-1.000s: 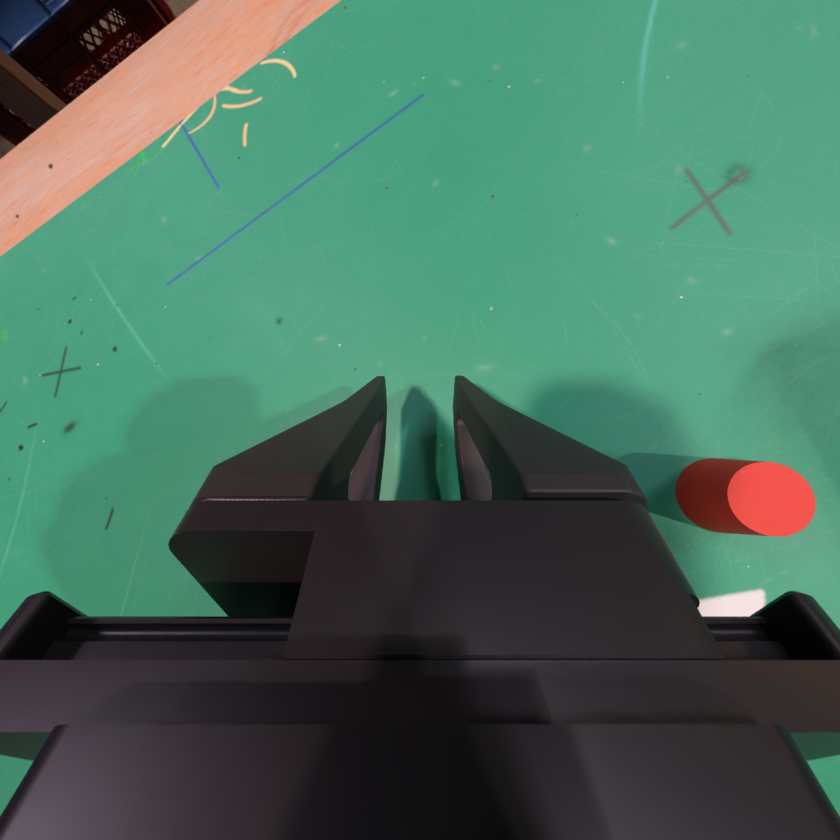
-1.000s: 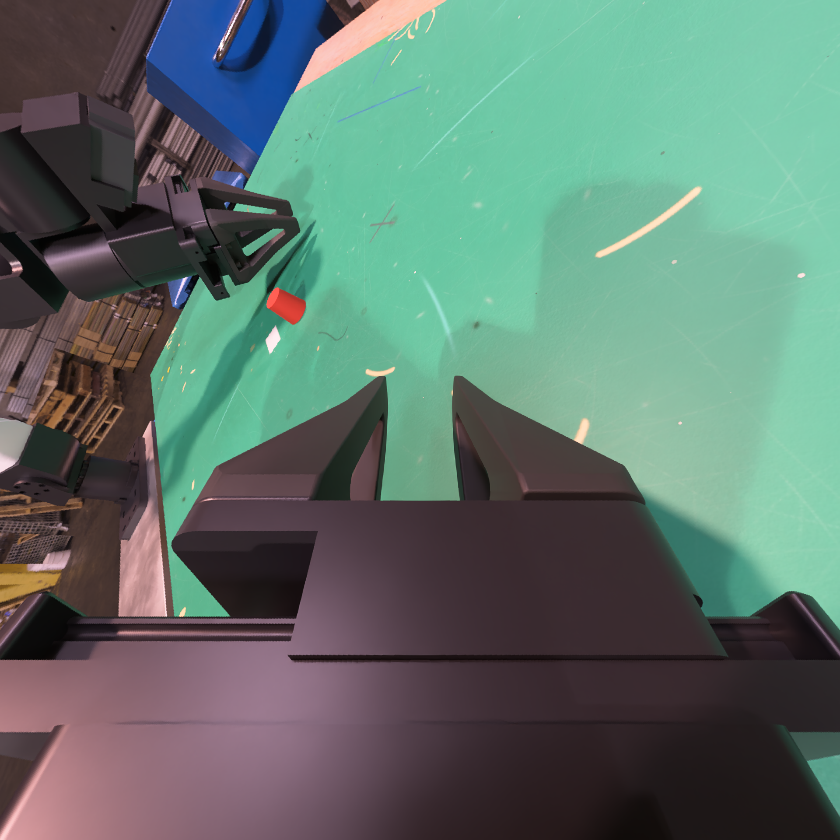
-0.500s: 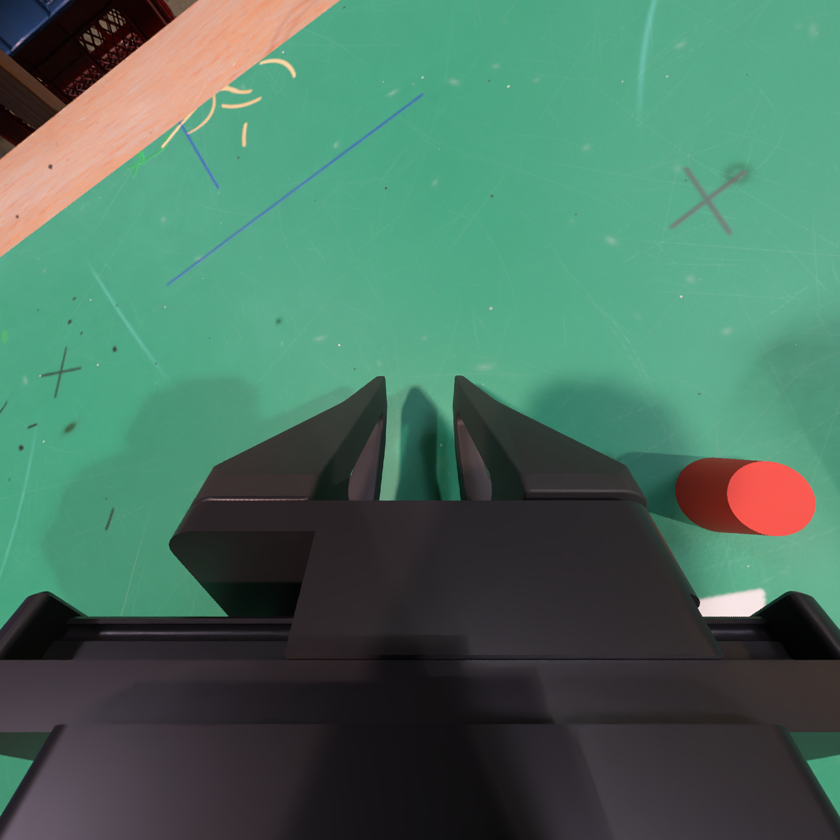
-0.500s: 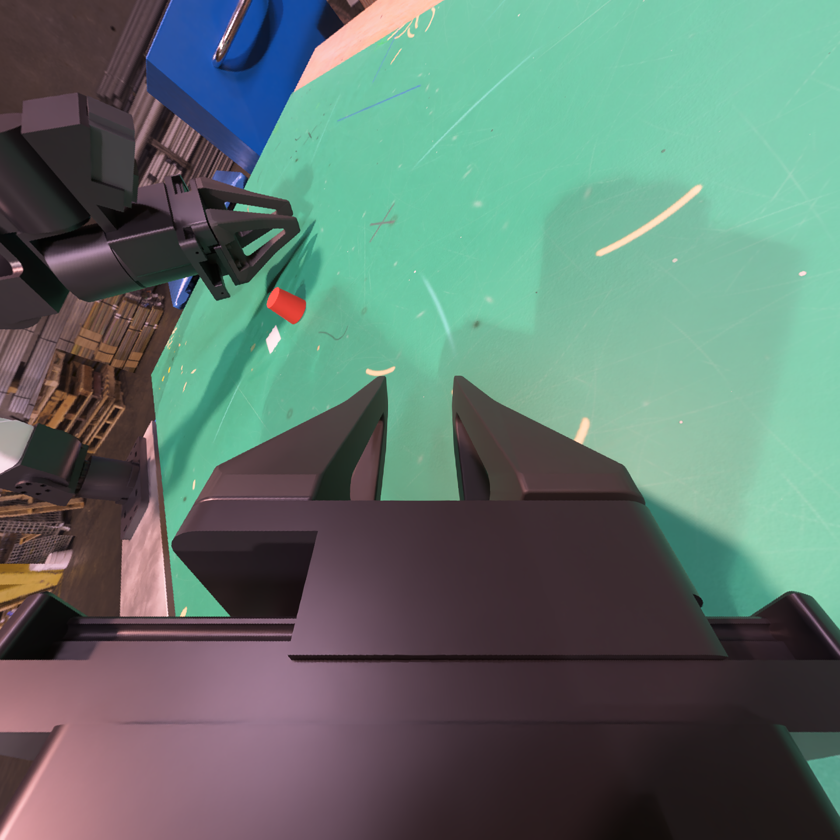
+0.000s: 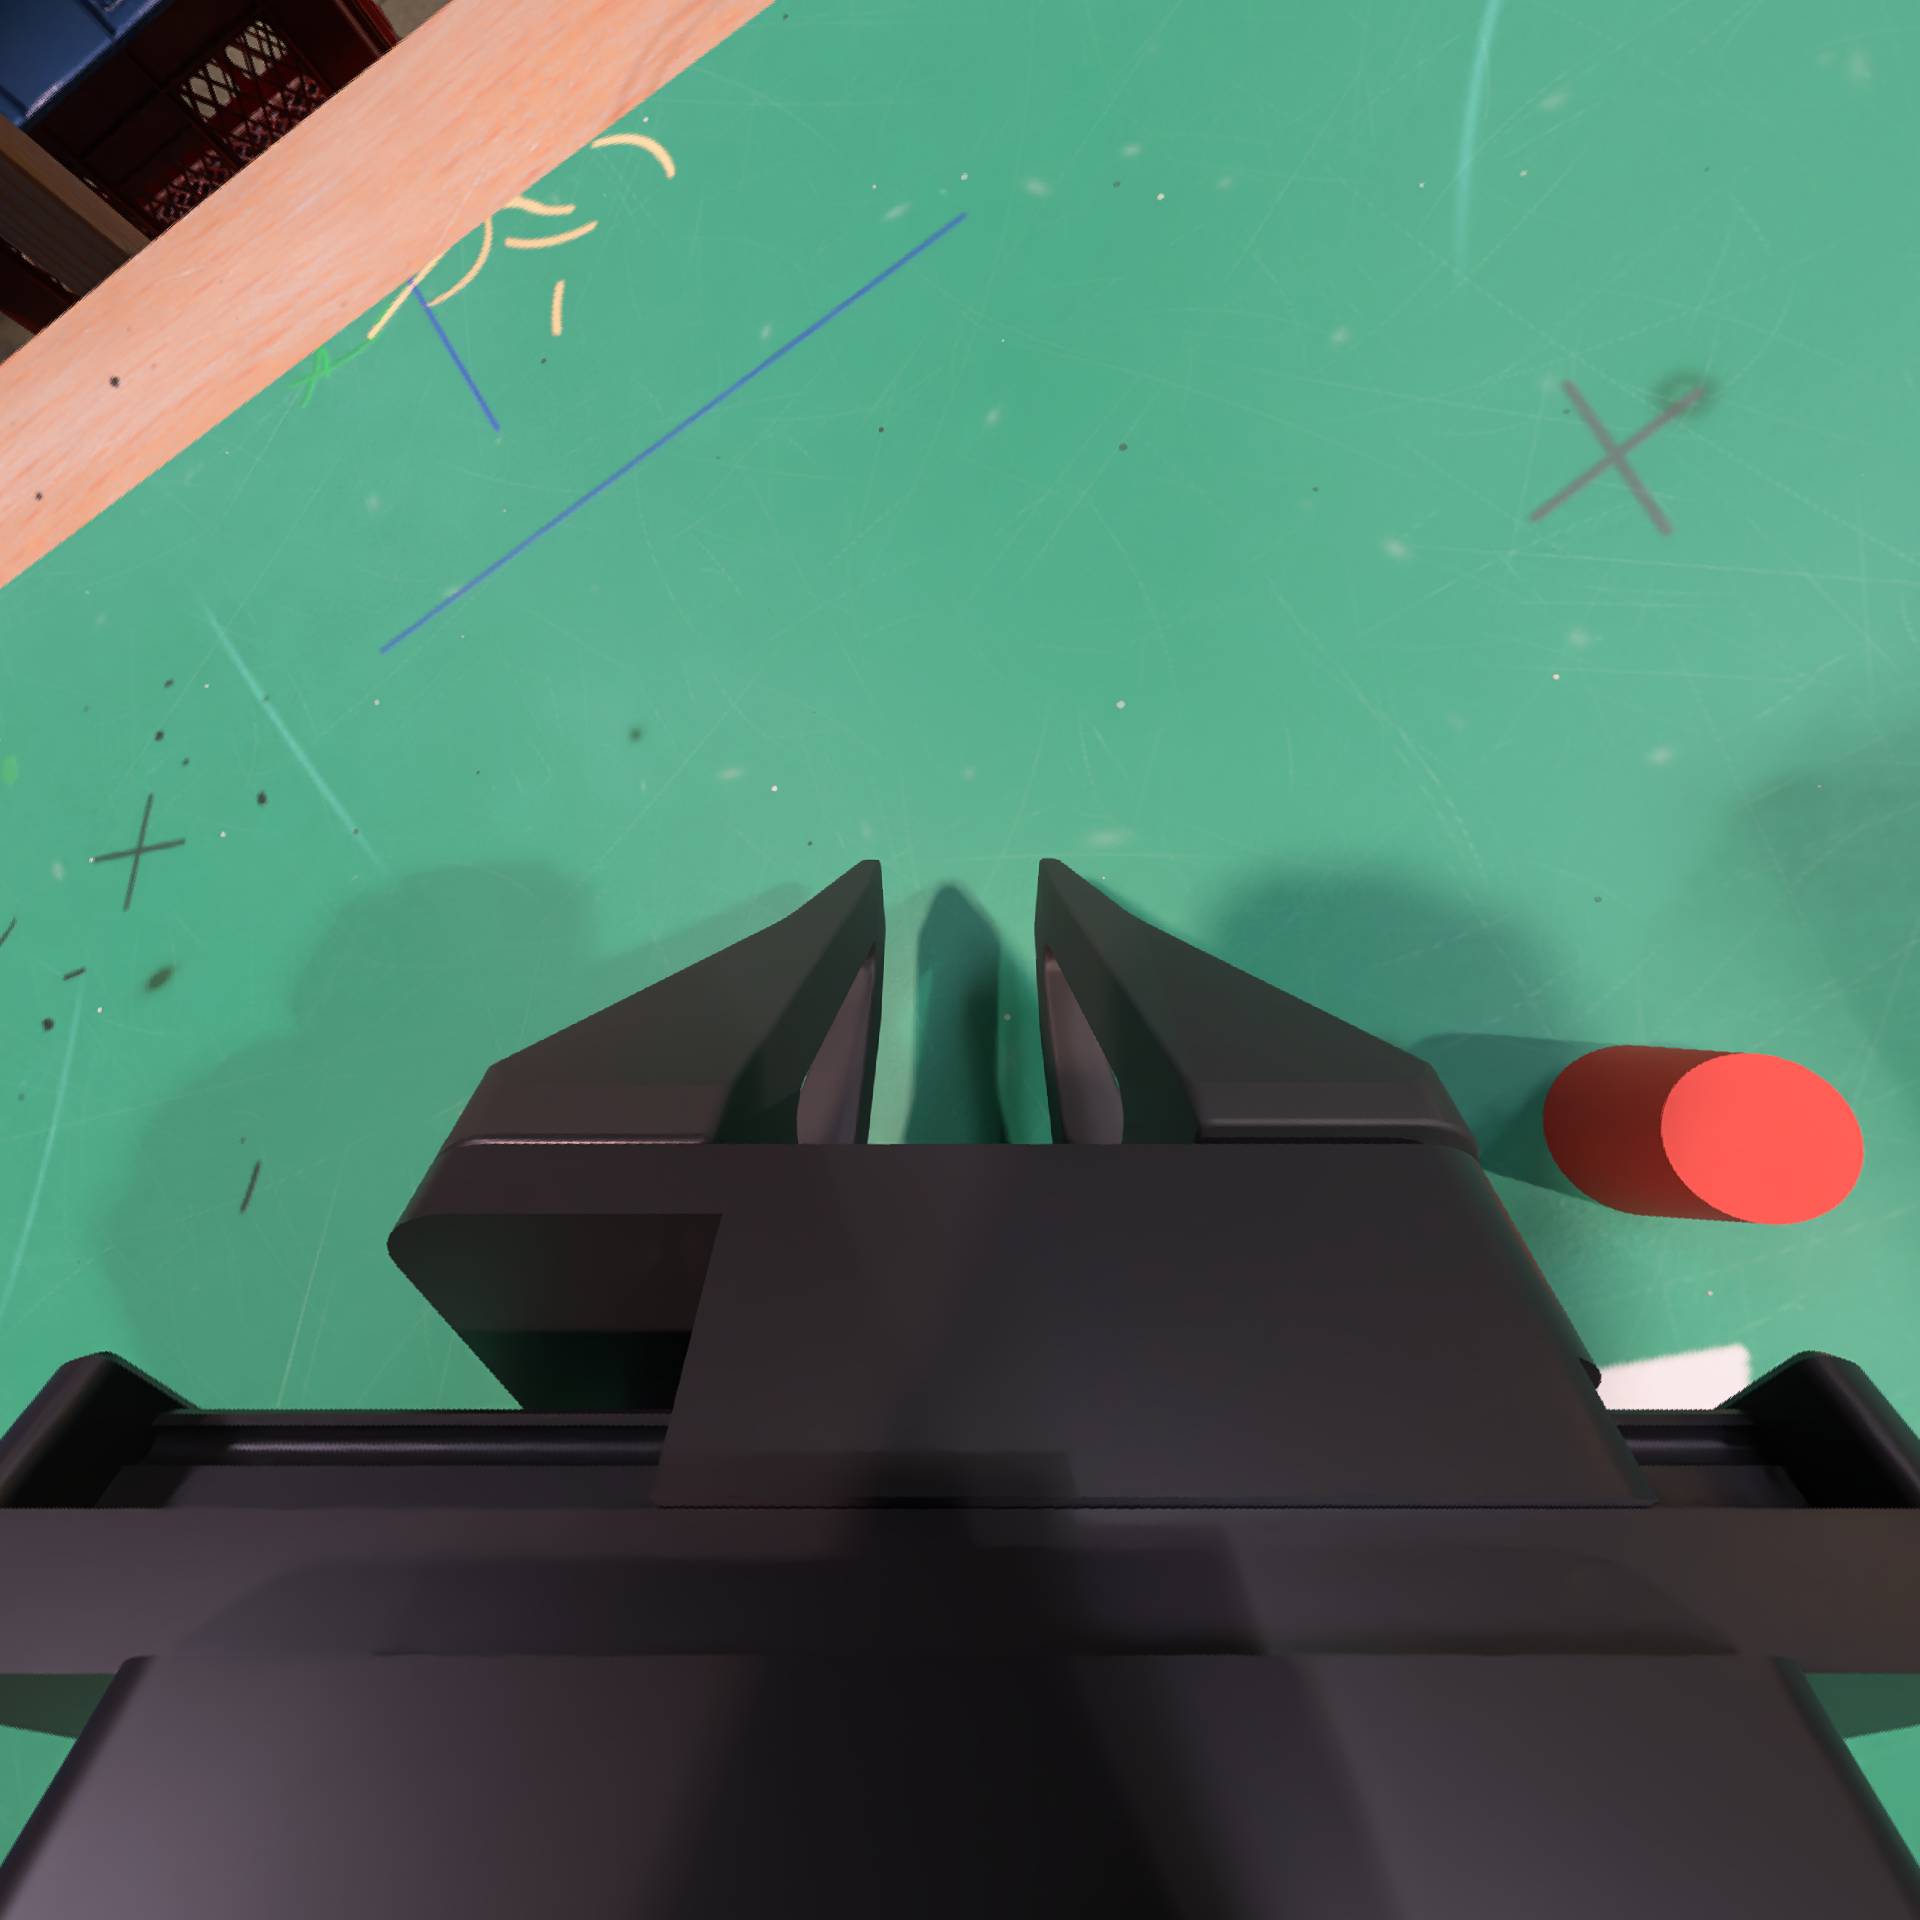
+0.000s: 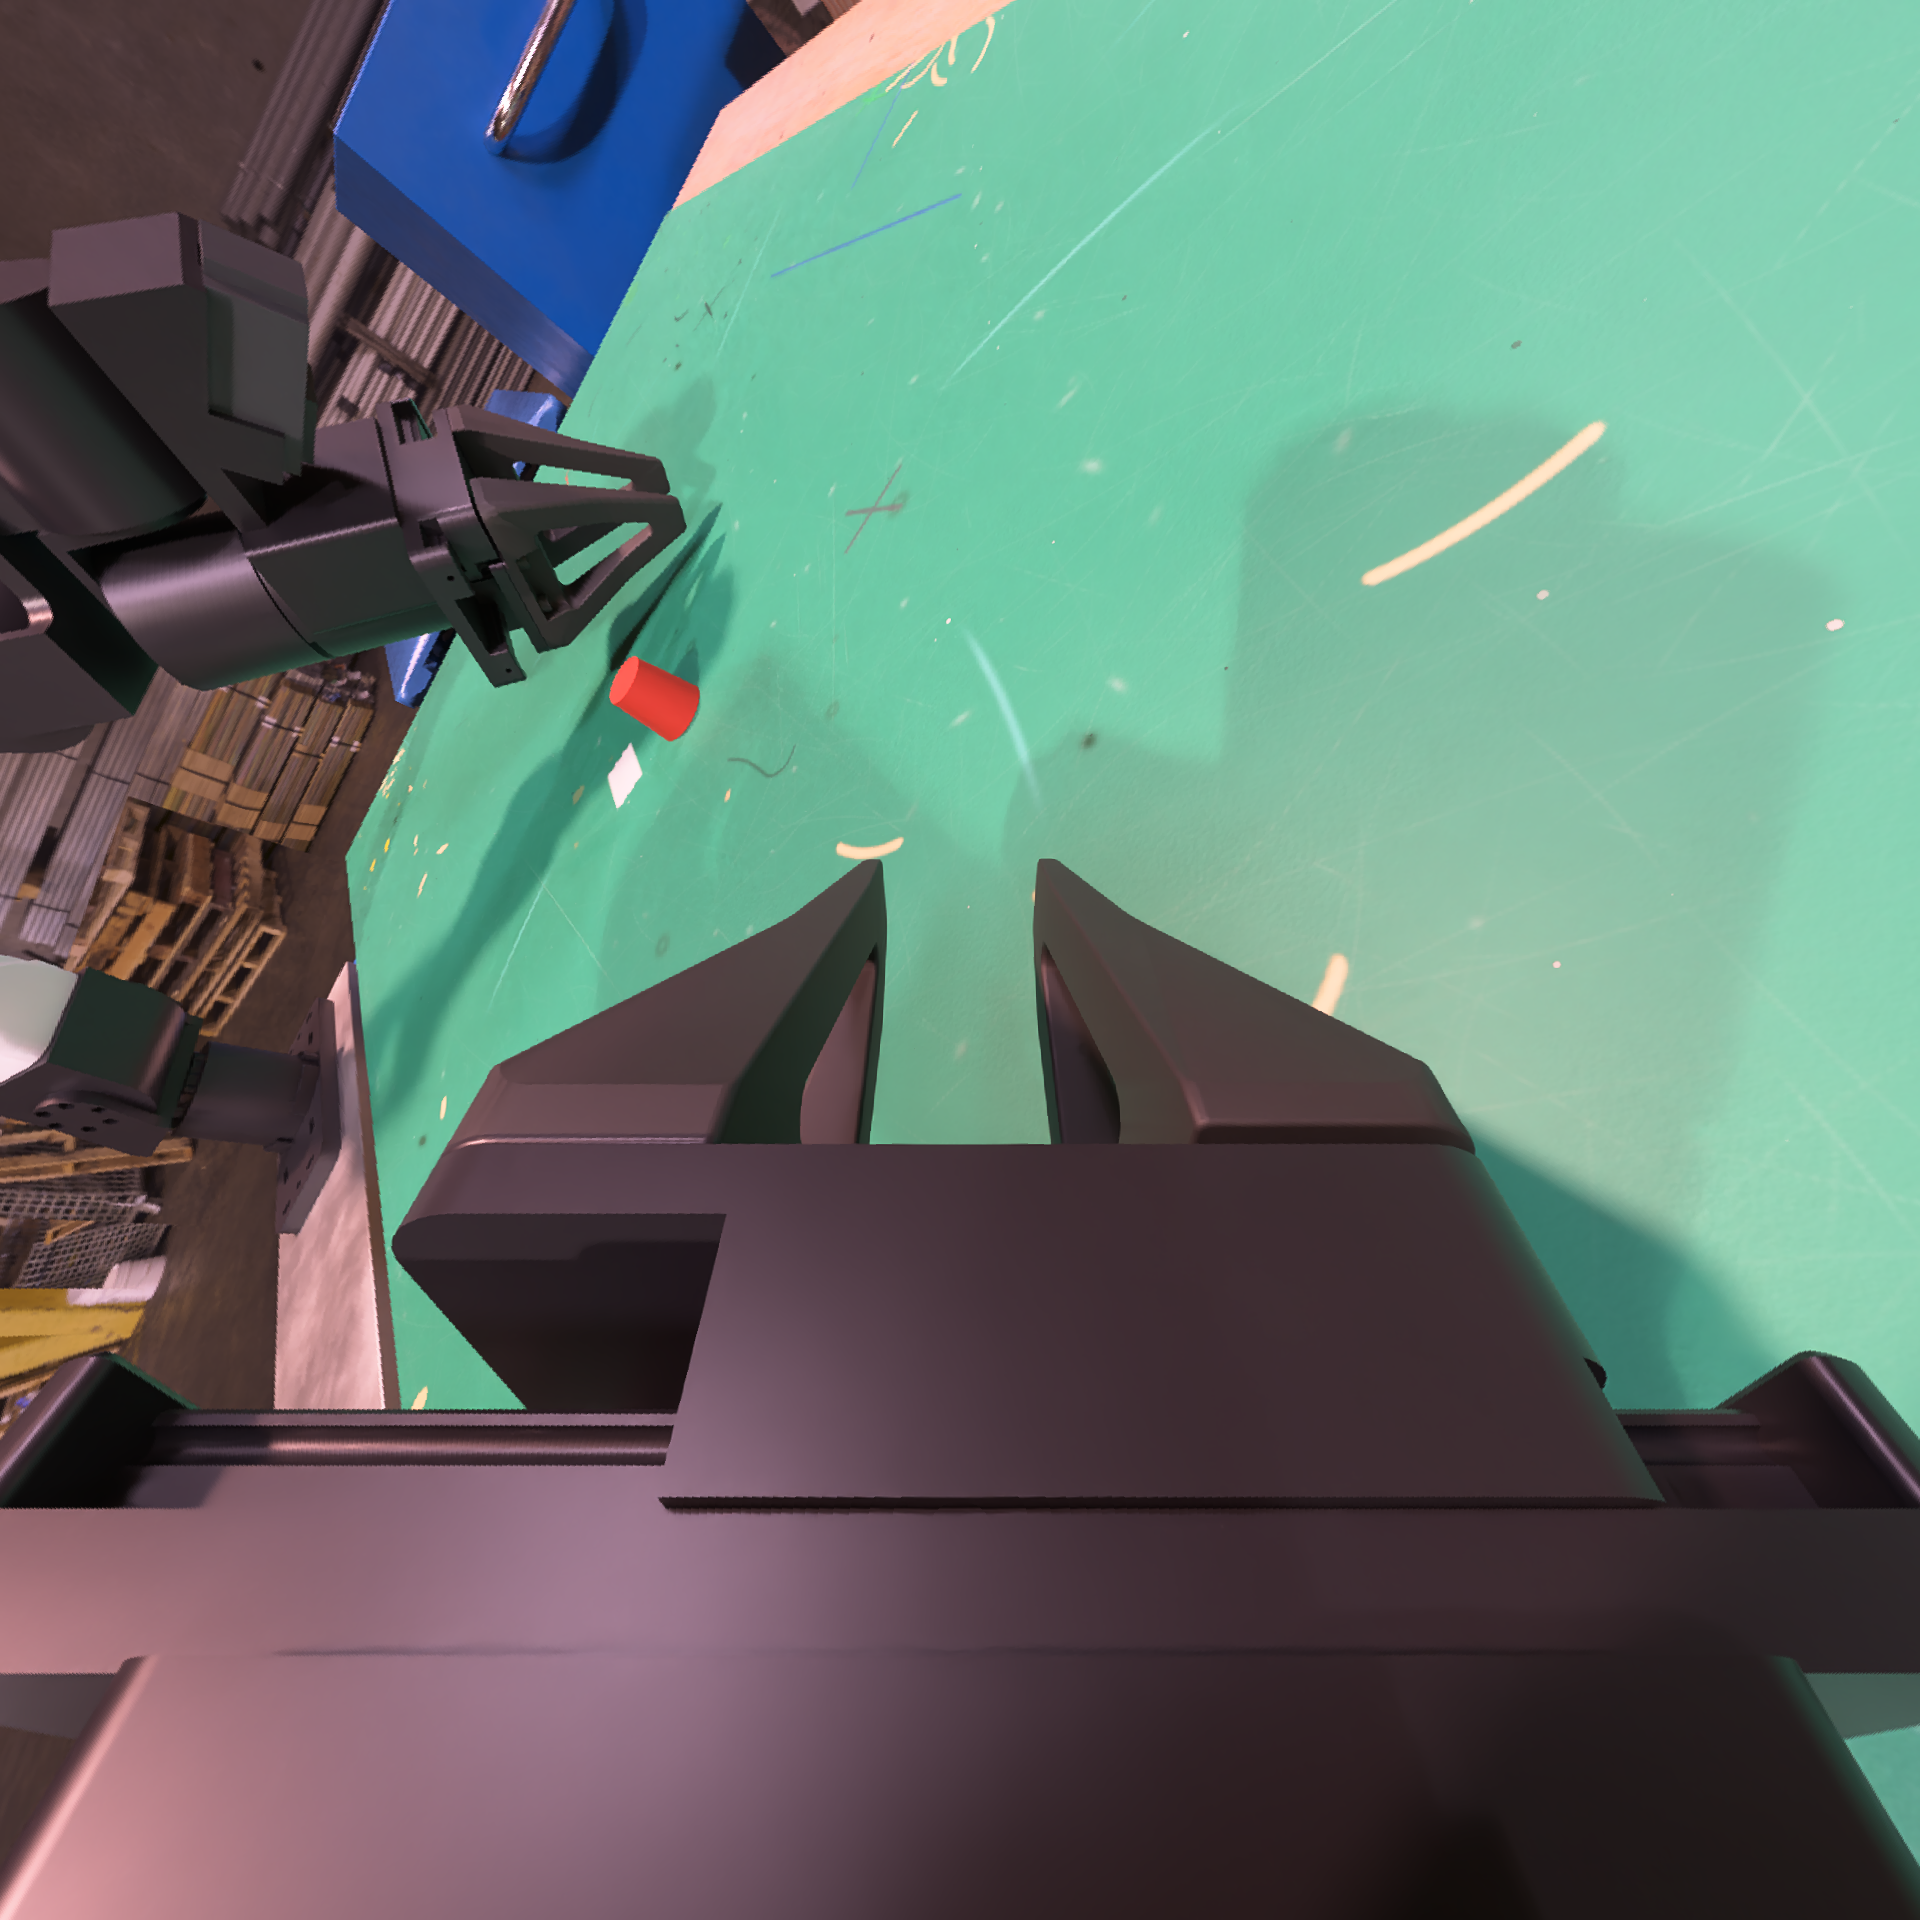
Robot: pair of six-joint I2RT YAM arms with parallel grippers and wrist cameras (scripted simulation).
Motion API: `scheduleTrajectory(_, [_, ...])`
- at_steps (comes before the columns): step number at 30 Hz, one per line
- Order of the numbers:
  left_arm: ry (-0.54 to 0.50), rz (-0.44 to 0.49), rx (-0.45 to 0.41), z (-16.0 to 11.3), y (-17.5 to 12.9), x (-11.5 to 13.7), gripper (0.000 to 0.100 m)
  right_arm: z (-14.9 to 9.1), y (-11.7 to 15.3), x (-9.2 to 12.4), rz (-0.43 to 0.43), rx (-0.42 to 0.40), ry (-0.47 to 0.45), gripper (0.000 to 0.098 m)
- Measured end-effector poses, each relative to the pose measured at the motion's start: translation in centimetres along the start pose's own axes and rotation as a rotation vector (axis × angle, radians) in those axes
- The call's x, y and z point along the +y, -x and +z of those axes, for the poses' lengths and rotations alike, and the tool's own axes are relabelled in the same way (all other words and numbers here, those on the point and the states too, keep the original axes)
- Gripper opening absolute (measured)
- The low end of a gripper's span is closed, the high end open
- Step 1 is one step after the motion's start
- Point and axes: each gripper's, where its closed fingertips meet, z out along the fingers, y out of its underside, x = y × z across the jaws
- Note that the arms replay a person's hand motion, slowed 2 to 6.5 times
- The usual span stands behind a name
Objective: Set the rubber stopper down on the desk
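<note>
The red rubber stopper [image 5: 1704, 1132] stands upright on the green desk mat [image 5: 1143, 520], just right of my left gripper [image 5: 959, 873] and apart from it. The left gripper is shut with only a narrow slit between its fingers and holds nothing, hovering low over the mat. In the right wrist view the stopper [image 6: 655, 698] shows small at the left, just below the left gripper's tips [image 6: 670, 499]. My right gripper [image 6: 959, 873] is also shut and empty, farther across the mat from the stopper.
A small white scrap [image 5: 1673, 1377] lies on the mat near the stopper. A wooden desk edge [image 5: 260, 281] runs along the far left, with a dark crate [image 5: 208, 114] beyond it. A blue box with a metal handle [image 6: 520, 177] stands off the desk.
</note>
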Motion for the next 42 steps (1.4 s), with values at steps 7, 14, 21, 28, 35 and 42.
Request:
scheduleTrajectory(7, [0.001,0.001,0.000,0.0,0.0,0.0,0.025,0.0,0.0,0.0,0.002,0.000,0.001,0.0241])
scheduleTrajectory(14, [0.003,0.004,0.000,0.0,0.0,0.0,0.025,0.0,-0.1,0.0,0.005,-0.001,0.001,0.0241])
scheduleTrajectory(21, [0.003,0.004,0.000,0.0,0.0,0.0,0.024,0.1,-0.1,0.1,0.009,-0.002,0.002,0.0241])
scheduleTrajectory(28, [0.004,0.005,0.000,0.0,0.0,0.0,0.024,0.0,0.0,0.0,0.010,-0.006,0.000,0.0240])
scheduleTrajectory(35, [-0.002,0.007,0.010,0.0,-0.2,0.0,0.024,-0.1,0.0,-0.2,0.005,-0.005,-0.008,0.0240])
scheduleTrajectory(42, [-0.014,0.026,0.062,-0.1,-1.1,-0.1,0.024,0.2,0.1,0.3,-0.009,0.000,0.020,0.0241])
